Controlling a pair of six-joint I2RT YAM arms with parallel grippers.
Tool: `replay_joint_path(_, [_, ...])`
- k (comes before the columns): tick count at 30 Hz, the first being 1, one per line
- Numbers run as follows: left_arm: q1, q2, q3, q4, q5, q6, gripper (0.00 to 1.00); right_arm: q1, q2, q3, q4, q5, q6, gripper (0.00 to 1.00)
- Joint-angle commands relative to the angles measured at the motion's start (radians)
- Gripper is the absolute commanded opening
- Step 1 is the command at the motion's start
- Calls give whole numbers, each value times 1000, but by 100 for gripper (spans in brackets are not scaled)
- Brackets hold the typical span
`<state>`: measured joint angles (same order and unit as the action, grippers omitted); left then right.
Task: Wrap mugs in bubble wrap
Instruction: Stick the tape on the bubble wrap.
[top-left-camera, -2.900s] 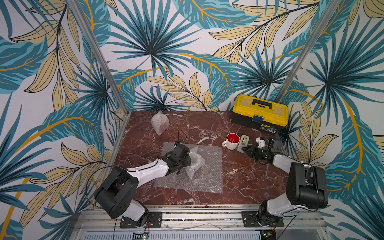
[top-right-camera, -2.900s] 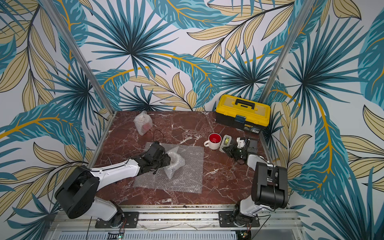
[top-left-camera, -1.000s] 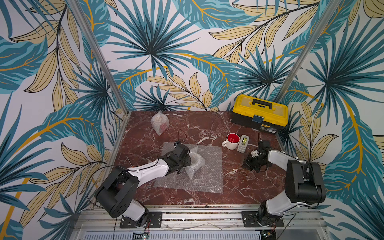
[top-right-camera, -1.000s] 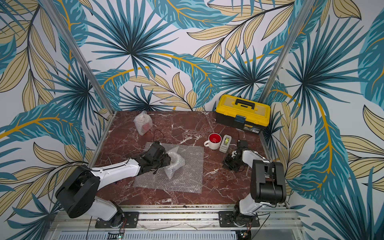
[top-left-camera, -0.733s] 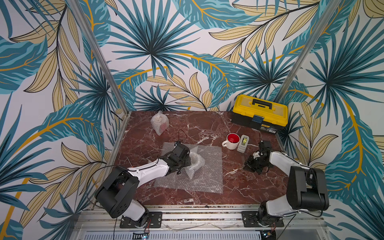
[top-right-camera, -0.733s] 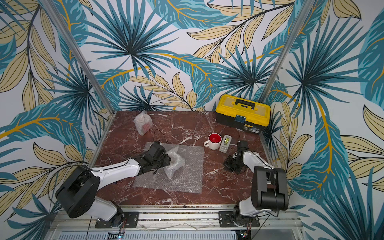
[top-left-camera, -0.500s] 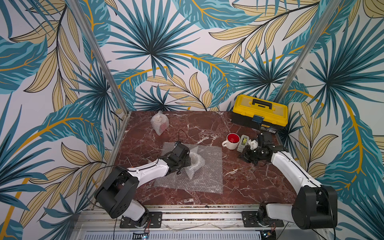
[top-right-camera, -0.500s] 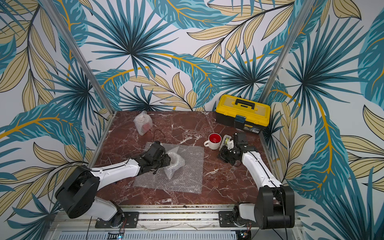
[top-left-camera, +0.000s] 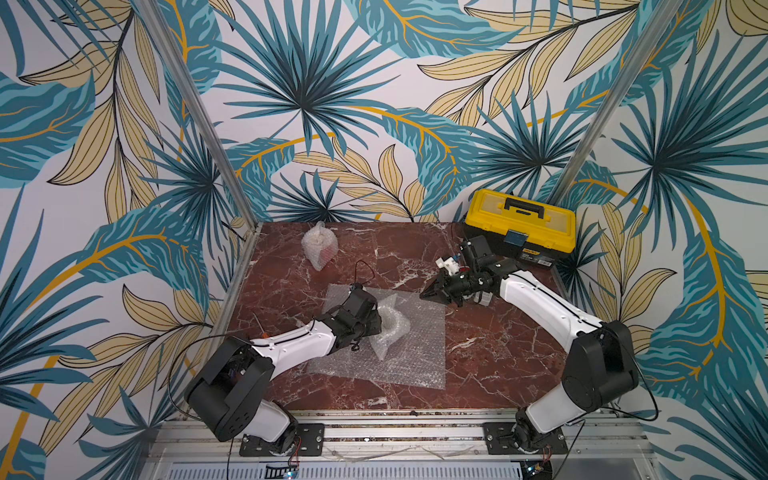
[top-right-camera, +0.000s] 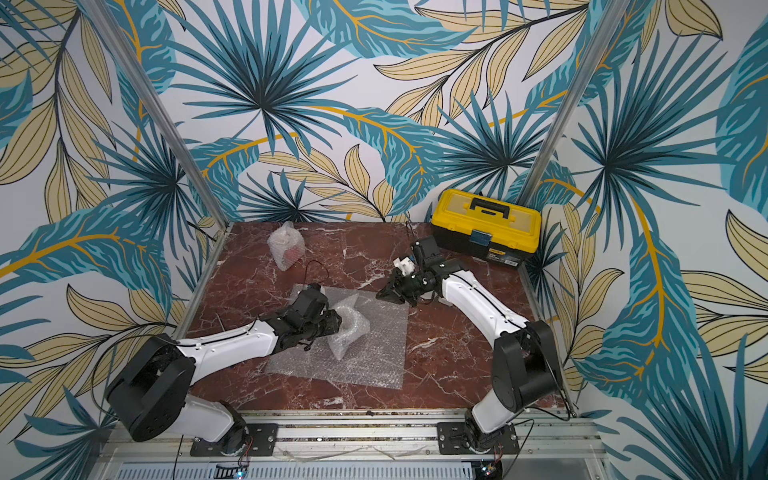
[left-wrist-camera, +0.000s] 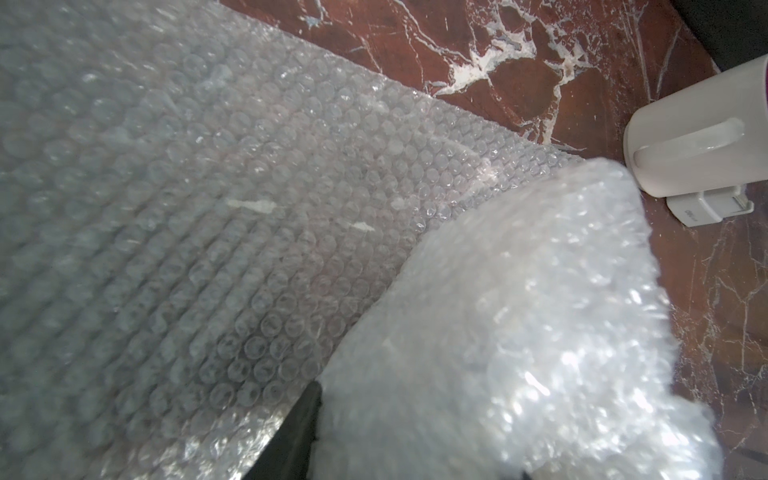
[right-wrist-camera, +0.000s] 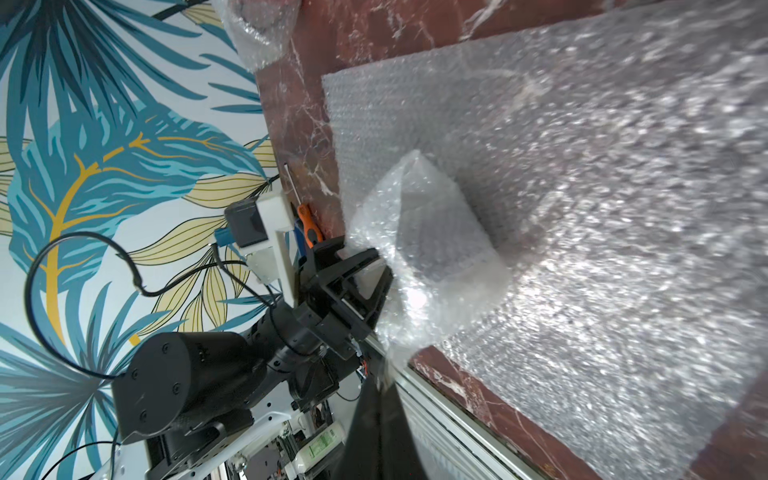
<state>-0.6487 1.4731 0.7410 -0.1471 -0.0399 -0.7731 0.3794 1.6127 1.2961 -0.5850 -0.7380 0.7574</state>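
A flat sheet of bubble wrap (top-left-camera: 415, 353) (top-right-camera: 374, 357) lies mid-table. On it stands a lumpy bubble wrap bundle (top-left-camera: 390, 328) (right-wrist-camera: 428, 249); its contents are hidden. My left gripper (top-left-camera: 376, 322) (left-wrist-camera: 415, 436) is shut on the bundle's left side. My right gripper (top-left-camera: 426, 294) (right-wrist-camera: 380, 399) is shut and hovers over the sheet's far right corner. A thin translucent strip shows at its tip. The white mug (left-wrist-camera: 698, 137) stands just past the sheet and is hidden under the right arm in both top views. A wrapped red mug (top-left-camera: 319, 245) (top-right-camera: 286, 245) sits at the back left.
A grey tape dispenser (top-left-camera: 484, 297) (left-wrist-camera: 702, 208) stands beside the white mug. A yellow toolbox (top-left-camera: 521, 224) (top-right-camera: 486, 226) fills the back right corner. An orange-handled screwdriver (top-left-camera: 259, 330) (right-wrist-camera: 309, 226) lies at the table's left edge.
My right arm has swung from beside the tape dispenser up and left to the sheet's far right corner, now covering the white mug. The left arm and bundle have stayed put.
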Motion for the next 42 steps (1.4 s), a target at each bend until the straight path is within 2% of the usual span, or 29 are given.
replay_joint_path(1, [-6, 1, -30, -11, 22, 18, 48, 55, 41, 57, 46, -17, 52, 0])
replay_joint_path(10, [-6, 3, -21, -12, 29, 20, 48, 153, 138, 136, 111, -23, 79, 0])
replay_joint_path(22, [-8, -1, -21, -11, 32, 18, 48, 192, 197, 178, 176, -48, 101, 0])
replay_joint_path(29, [-8, 0, -20, -12, 32, 18, 48, 210, 201, 133, 196, -60, 108, 0])
replay_joint_path(42, [-8, 8, -15, -13, 34, 18, 48, 219, 98, -98, 298, -53, 169, 0])
